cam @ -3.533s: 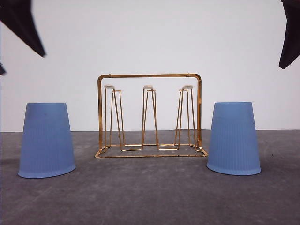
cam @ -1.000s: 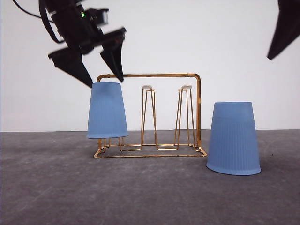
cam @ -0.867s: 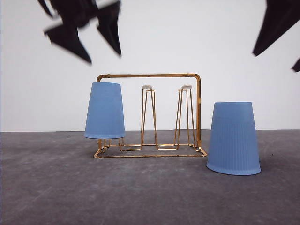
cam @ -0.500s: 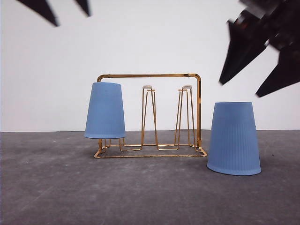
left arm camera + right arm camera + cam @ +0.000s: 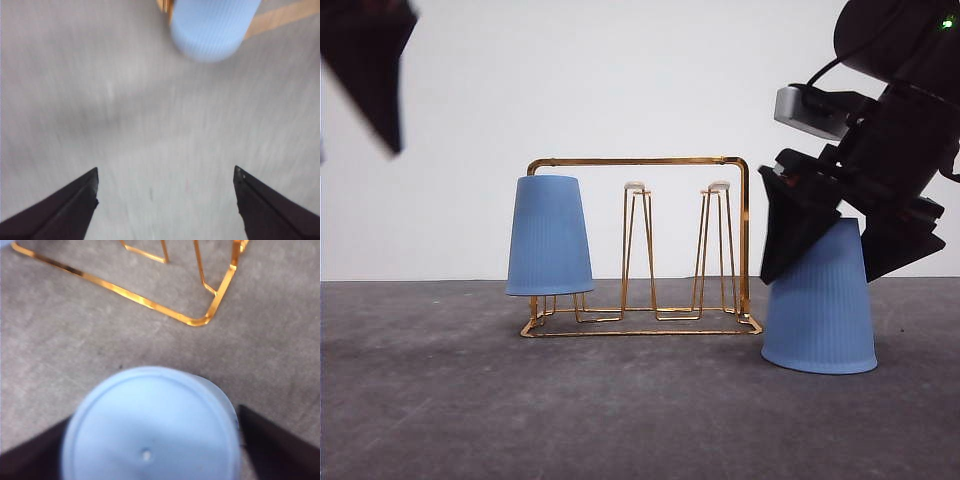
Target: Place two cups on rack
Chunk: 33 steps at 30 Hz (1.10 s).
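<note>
One light-blue cup (image 5: 549, 236) hangs upside down over the left prong of the gold wire rack (image 5: 640, 170). The other cup (image 5: 820, 310) stands upside down on the table, just right of the rack. My right gripper (image 5: 840, 250) is open and straddles this cup's upper part, one finger on each side. In the right wrist view the cup's round base (image 5: 150, 430) sits between the dark fingers (image 5: 272, 442), with the rack's base wire (image 5: 150, 302) beyond. My left gripper (image 5: 165, 200) is open and holds nothing, raised at the upper left (image 5: 365, 55).
The grey table surface (image 5: 640, 420) stretches in front of the rack. Two white-tipped prongs (image 5: 636, 186) stand bare in the rack's middle and right. In the blurred left wrist view, the racked cup (image 5: 214, 27) and a gold bar (image 5: 280, 17) are visible.
The left gripper let go of the cup on the rack's left prong and pulled away up and left. The right gripper came down from the upper right onto the standing cup.
</note>
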Available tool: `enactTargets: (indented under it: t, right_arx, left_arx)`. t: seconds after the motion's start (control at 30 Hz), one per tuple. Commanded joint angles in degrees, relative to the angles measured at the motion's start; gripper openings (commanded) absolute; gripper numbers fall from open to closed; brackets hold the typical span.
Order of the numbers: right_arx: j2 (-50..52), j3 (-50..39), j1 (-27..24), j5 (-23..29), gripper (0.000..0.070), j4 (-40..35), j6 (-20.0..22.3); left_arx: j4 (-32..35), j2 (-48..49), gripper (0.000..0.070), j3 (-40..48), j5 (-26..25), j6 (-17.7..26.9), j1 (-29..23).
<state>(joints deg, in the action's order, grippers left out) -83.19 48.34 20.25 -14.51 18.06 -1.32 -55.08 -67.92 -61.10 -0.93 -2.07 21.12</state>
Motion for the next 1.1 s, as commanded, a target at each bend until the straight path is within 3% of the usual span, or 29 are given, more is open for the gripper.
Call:
enactTargets:
  t: [0.0, 0.2, 0.4, 0.57, 0.8, 1.07]
  right_arx:
    - [-0.6, 1.0, 0.3, -0.3, 0.0404, -0.9, -0.2]
    - [0.8, 6.1, 0.3, -0.9, 0.0403, 3.8, 0.2]
    - [4.2, 17.1, 0.5, -2.4, 0.0403, 12.7, 2.0]
    - [5.8, 24.8, 1.3, -2.4, 0.0403, 14.9, 2.5]
    - [3.6, 26.7, 2.7, -1.5, 0.0403, 11.4, 3.3]
    - [-6.6, 26.7, 2.9, 2.5, 0.0404, 7.7, 3.5]
  left_arx:
    - [0.6, -0.1, 0.0510, 0.3, -0.2, -0.9, 0.2]
    - [1.8, -0.2, 0.0510, 0.8, -0.5, -1.0, 0.3]
    - [3.4, -0.2, 0.0510, 0.8, -0.5, -1.0, 0.3]
    - [4.0, -0.2, 0.0510, 0.8, -0.5, -1.0, 0.3]
    - [4.1, -0.2, 0.0510, 0.8, -0.5, -1.0, 0.3]
    - [4.1, -0.2, 0.0510, 0.8, -0.5, -1.0, 0.3]
